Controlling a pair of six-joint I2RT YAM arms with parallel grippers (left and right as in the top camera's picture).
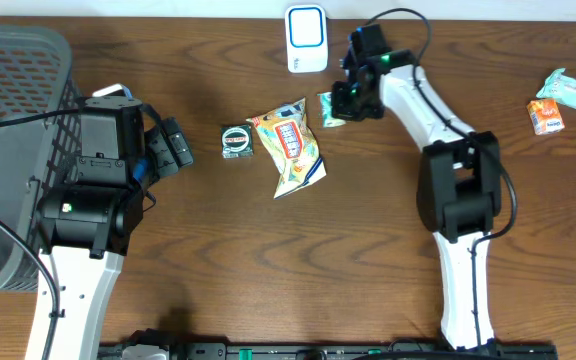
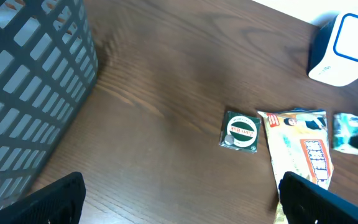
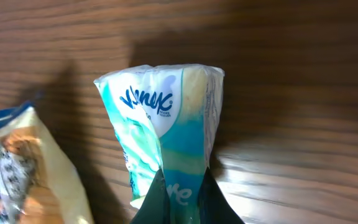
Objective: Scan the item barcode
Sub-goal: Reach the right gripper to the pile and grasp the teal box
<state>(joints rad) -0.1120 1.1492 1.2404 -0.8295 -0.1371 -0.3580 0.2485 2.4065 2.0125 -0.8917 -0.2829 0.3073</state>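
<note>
On my right wrist view the right gripper has its fingers closed tight on one end of the teal-and-white tissue pack. The pack sits just right of the yellow snack bag and below the white scanner, though I can't tell whether it is off the table. My left gripper is spread wide and holds nothing, between the grey basket and the small round-labelled packet.
</note>
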